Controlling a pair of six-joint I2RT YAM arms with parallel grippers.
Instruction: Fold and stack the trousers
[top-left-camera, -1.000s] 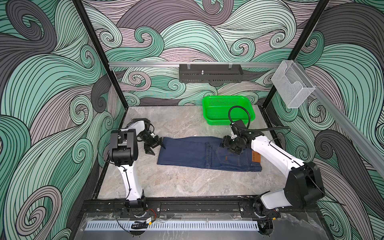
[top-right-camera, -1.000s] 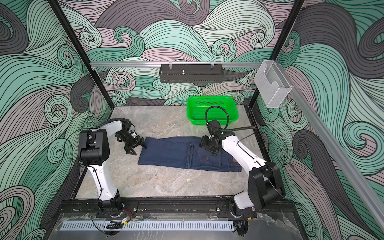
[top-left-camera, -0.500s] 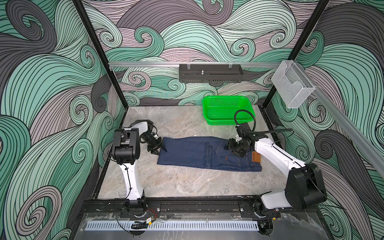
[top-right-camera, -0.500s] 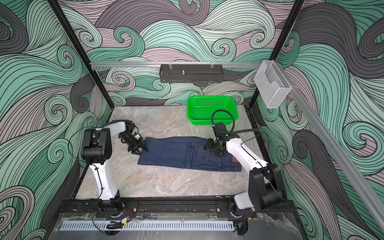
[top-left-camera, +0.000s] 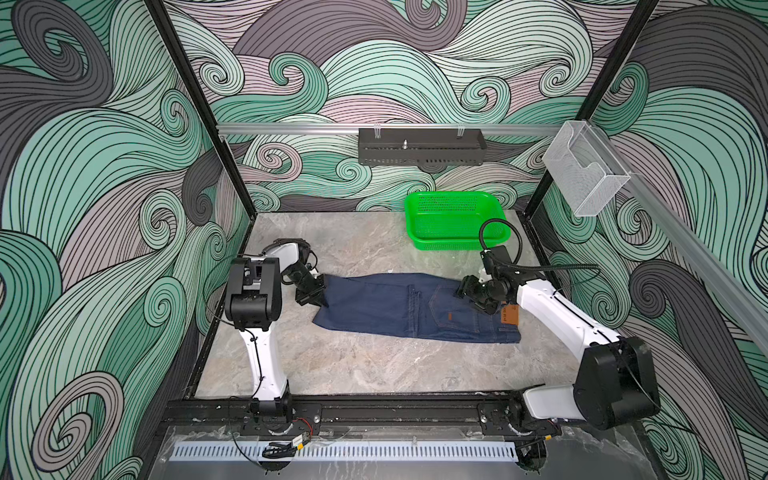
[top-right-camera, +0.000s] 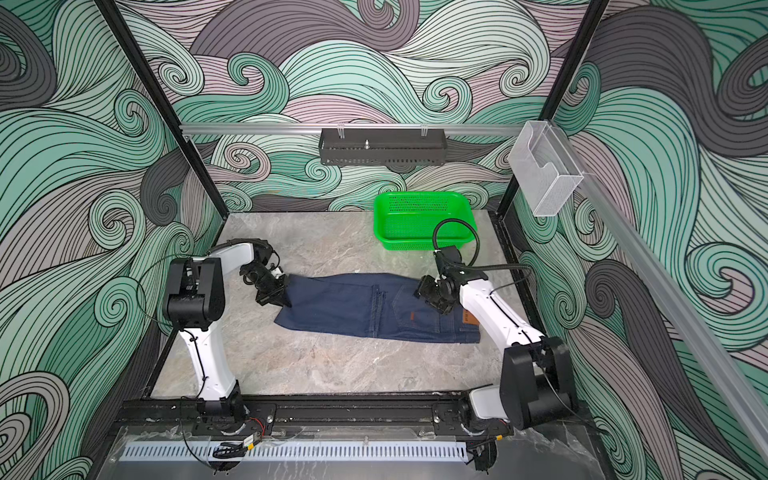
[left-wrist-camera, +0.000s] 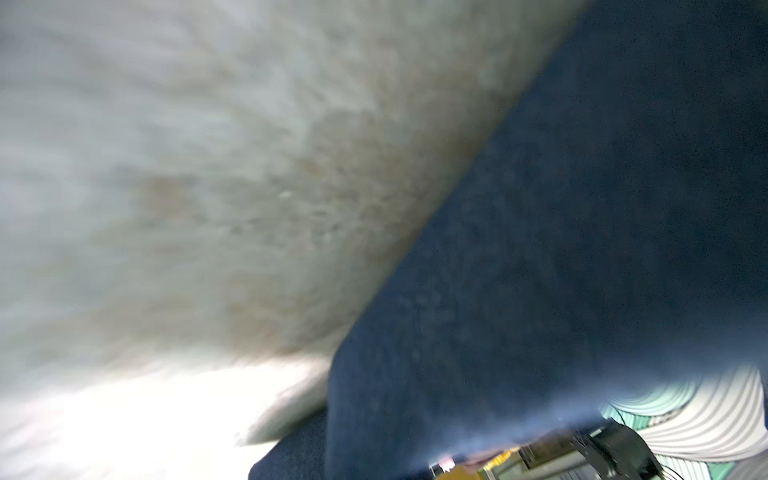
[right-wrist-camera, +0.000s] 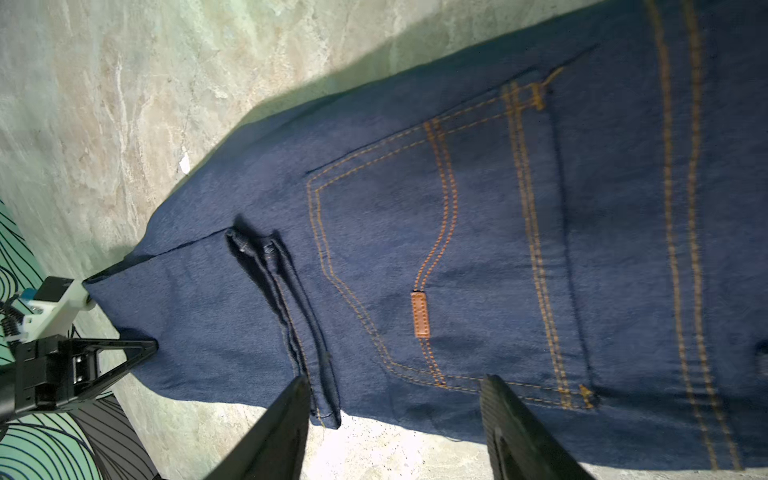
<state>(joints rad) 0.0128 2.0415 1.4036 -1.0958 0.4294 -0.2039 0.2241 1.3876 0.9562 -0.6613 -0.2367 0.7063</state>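
Observation:
The trousers (top-left-camera: 386, 305) (top-right-camera: 345, 305) are dark navy jeans lying folded flat across the middle of the table, with the tan waistband patch (top-left-camera: 511, 313) at their right end. My left gripper (top-left-camera: 319, 298) (top-right-camera: 284, 298) is at their left edge, shut on the cloth there. In the left wrist view the denim (left-wrist-camera: 561, 249) fills about the right half of the frame close up and the jaws are hidden. My right gripper (top-left-camera: 467, 291) (right-wrist-camera: 397, 379) hangs open just above the pocket area near the far edge. The back pocket's brown tab (right-wrist-camera: 421, 313) shows, and the left gripper (right-wrist-camera: 151, 345) touches the cloth edge.
A green basket (top-left-camera: 453, 194) (top-right-camera: 419, 195) stands at the back right of the marble table (top-left-camera: 374, 365). A black rack (top-left-camera: 422, 145) hangs on the back wall and a clear holder (top-left-camera: 582, 174) on the right rail. Patterned walls close in three sides.
My left gripper has moved right onto the trousers' left edge and gone from open to shut. The right gripper has shifted slightly right over the pocket area and stays open.

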